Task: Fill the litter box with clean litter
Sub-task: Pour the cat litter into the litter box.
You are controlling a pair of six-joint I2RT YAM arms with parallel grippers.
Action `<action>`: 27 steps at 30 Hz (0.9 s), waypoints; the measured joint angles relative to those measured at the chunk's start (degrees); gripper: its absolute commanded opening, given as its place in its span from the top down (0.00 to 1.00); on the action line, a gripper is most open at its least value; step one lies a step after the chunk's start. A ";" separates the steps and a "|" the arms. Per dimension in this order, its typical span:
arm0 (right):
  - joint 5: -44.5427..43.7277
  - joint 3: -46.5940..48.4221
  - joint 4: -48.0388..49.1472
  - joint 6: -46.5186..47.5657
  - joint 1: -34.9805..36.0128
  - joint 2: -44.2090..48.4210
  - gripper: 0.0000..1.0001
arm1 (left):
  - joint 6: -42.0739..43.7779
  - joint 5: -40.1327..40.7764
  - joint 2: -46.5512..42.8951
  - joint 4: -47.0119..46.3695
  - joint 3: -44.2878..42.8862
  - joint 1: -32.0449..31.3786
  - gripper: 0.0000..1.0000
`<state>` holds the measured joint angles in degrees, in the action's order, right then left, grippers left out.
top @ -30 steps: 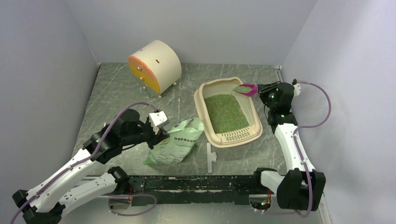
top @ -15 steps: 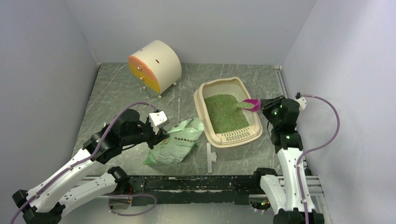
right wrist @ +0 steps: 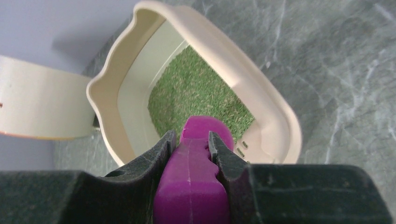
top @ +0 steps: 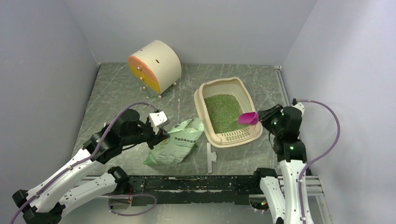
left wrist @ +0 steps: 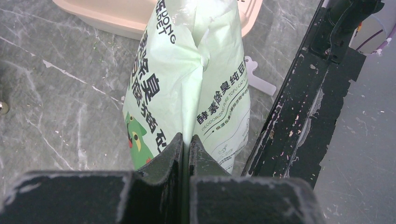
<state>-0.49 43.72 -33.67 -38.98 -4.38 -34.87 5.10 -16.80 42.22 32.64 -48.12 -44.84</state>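
Judging the fill as well along; seeing the litter box (top: 201,100) sitting on the right half of the table (top: 121,93), with the clean litter (top: 223,111) lying inside it as a grainy green bed over most of the floor; noting the litter reaching the far end in the right wrist view; finding the right jaws clamped on the handle of a magenta scoop (top: 248,118), hovering over the near right rim beside the slotted ledge, with no green showing in its bowl from above; finding the left jaws pinched nearly together on a fold of the light-green litter bag (left wrist: 187,84), lying on the table just left of the box; reading on the bag bold black Chinese characters, the partial Latin letters "DONG" and "BET", and a small line seeming to read "DEODORIZING TOFU CAT"; making out a green cartoon figure beneath; seeing no legible writing elsewhere.
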 measured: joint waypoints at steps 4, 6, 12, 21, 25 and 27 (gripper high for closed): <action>5.90 1.05 0.22 2.14 0.00 -4.26 1.00 | -0.20 -0.09 0.00 -0.17 0.09 0.00 0.95; 8.74 1.38 0.87 3.17 0.07 -6.60 1.00 | -0.28 -0.17 0.00 -0.20 0.11 0.00 0.95; 10.99 5.46 -0.98 8.20 2.29 -13.11 1.00 | -0.44 -0.17 0.00 -0.22 0.11 0.00 0.95; 8.61 9.53 0.70 11.85 2.86 -9.84 1.00 | -0.52 -0.17 0.02 -0.22 0.11 0.00 0.95; 10.73 12.00 -1.36 12.02 2.91 -15.47 1.00 | -0.63 -0.22 0.02 -0.20 0.11 0.00 0.95; 11.56 11.93 -1.97 12.87 2.86 -18.32 1.00 | -0.66 -0.24 0.02 -0.20 0.11 0.00 0.95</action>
<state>11.07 55.66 -35.64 -26.11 -1.52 -53.19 4.45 -17.04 42.24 32.45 -48.01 -44.84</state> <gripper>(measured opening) 0.301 0.078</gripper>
